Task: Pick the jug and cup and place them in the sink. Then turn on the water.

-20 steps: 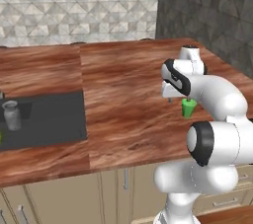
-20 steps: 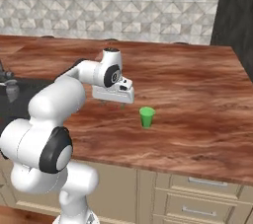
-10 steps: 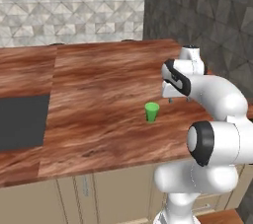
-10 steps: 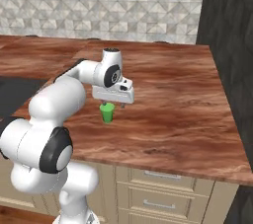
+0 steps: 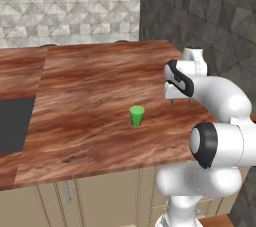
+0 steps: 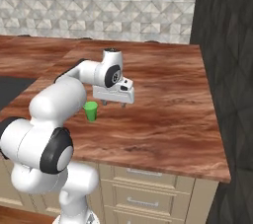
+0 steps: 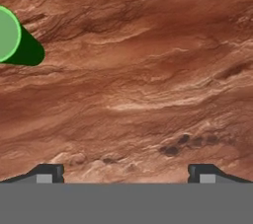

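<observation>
Whole scene shifted with the base — cup upright beside spread, empty end effector.

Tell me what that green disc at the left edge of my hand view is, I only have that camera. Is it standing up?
Observer: It is the cup, standing upright on the wooden counter; your camera looks down into its mouth.
Operator: Is the gripper over it?
Observer: No. The open gripper hangs over bare wood beside the cup, apart from it.
Operator: Where is the sink from there?
Observer: In the left base view the sink lies at the counter's left end, on the far side of the cup from the gripper.
</observation>
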